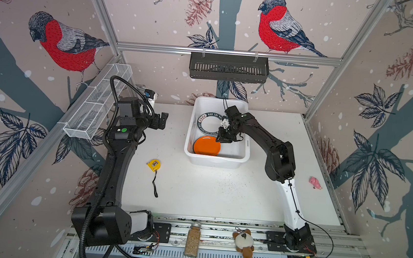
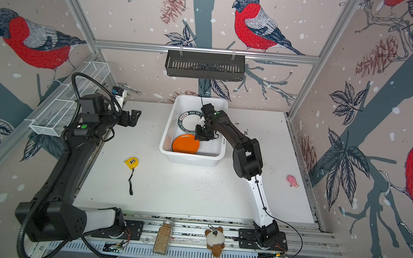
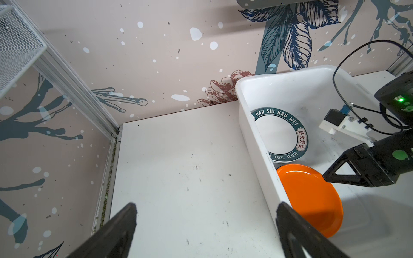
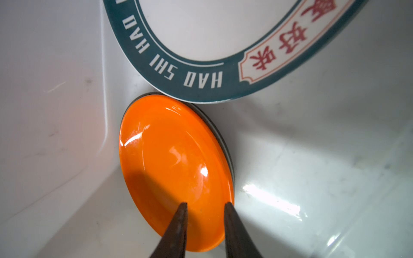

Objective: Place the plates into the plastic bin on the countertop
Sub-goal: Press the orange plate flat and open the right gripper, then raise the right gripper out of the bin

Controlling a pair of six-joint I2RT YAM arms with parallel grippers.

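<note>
By my judgement nearly finished: no plate shows on the surface (image 1: 195,190), the orange plate (image 1: 207,146) lies at the plastic bin's (image 1: 215,161) 7 o'clock corner, the lettered white plate (image 1: 208,124) at 11, the right tool (image 4: 204,204) hovers over the orange one, narrowly parted and empty, and the left tool (image 3: 206,207) gapes empty at the bin's 9 o'clock.

A yellow tape measure (image 1: 153,164) lies on the bench (image 1: 207,191), on the near side of the left end effector (image 1: 161,121), with its black strap trailing. A pink toy (image 1: 315,182) sits well to the right of the right end effector (image 1: 219,139). A black slotted basket (image 1: 228,67) hangs beyond that end effector. A white mesh tray (image 1: 97,107) hangs just left of the left one.
</note>
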